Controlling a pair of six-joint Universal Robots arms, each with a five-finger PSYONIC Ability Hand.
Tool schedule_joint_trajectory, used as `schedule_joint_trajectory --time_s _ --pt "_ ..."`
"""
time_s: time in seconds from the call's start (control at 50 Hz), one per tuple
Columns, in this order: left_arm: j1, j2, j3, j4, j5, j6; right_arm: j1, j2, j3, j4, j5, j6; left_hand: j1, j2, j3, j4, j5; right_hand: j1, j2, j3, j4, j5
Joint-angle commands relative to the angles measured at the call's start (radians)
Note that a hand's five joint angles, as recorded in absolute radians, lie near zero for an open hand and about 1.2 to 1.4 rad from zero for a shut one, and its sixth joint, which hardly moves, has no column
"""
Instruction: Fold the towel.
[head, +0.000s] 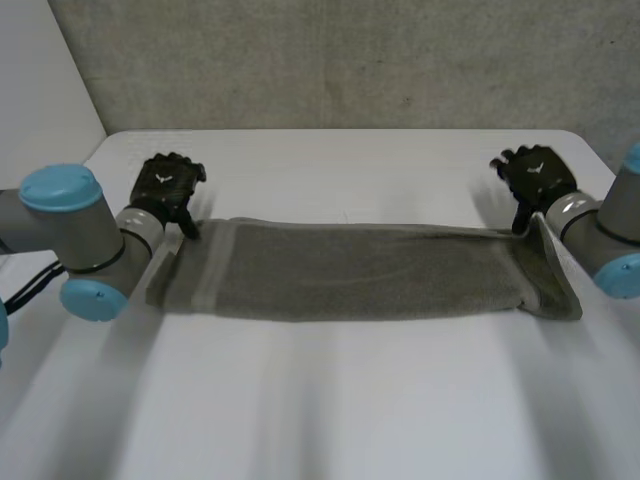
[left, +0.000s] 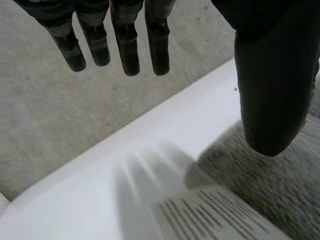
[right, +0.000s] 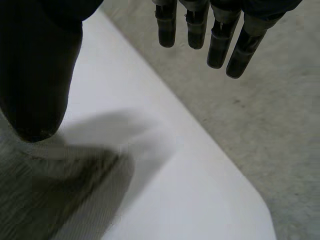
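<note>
Head view first: your towel (head: 370, 270) lies flat on the white table (head: 330, 400), pulled out into one long grey band running from the left hand (head: 168, 188) across to the right hand (head: 535, 176). Each hand sits at a far corner of it, one per end. The thumbs point down at the cloth's edge and the fingers reach past the towel over bare table. The end by the left hand has a paler stripe, and the end by the right hand looks a bit rumpled next to the wrist. The left arm (head: 75, 240) and right arm (head: 610, 235) both come in low beside the short ends.

Left wrist view: the fingers (left: 127, 50) hang straight and slightly spread with nothing in them, grey floor (left: 40, 125) beyond them. The thumb (left: 272, 90) stands well apart from them, pointing down over the towel's corner. You can't really tell if its tip touches the cloth. So that hand is relaxed and holding nothing.

Right wrist view: same deal, mirrored. Straight fingers out over the bare table, thumb hanging just above the towel's corner, nothing pinched, hand loose and empty.
</note>
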Motion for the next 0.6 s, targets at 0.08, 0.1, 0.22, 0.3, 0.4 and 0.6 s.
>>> schedule_joint_trajectory --time_s 0.08,0.1,0.22,0.3,0.4,0.6 --pt "0.013 0.143 -0.077 -0.001 -0.001 -0.005 -0.012 -0.254 0.122 -0.011 -0.017 0.148 -0.1 -0.048 -0.042 -0.056 -0.013 -0.062 -0.074 -0.05 -0.078 -0.064" --pt "0.013 0.165 -0.094 -0.001 0.002 -0.005 -0.013 -0.299 0.149 -0.015 -0.02 0.148 -0.1 -0.048 -0.042 -0.056 -0.013 -0.062 -0.074 -0.05 -0.078 -0.064" --pt "0.005 0.214 -0.165 -0.006 0.005 -0.006 -0.047 -0.378 0.209 0.001 -0.03 0.148 -0.094 -0.042 -0.042 -0.056 -0.007 -0.062 -0.074 -0.05 -0.078 -0.064" --pt "0.001 0.231 -0.214 -0.007 0.006 -0.003 -0.058 -0.437 0.325 0.075 -0.072 0.13 -0.091 -0.039 -0.042 -0.056 -0.004 -0.062 -0.074 -0.05 -0.078 -0.064" --pt "0.001 0.282 -0.301 -0.009 0.008 -0.005 -0.097 -0.479 0.481 0.165 -0.109 0.046 -0.085 -0.033 -0.042 -0.056 0.001 -0.062 -0.074 -0.05 -0.078 -0.064" --pt "-0.001 0.354 -0.452 -0.007 0.049 -0.012 -0.168 -0.505 0.741 0.15 -0.114 -0.085 -0.08 -0.028 -0.042 -0.056 0.007 -0.004 -0.016 -0.05 -0.078 -0.007"
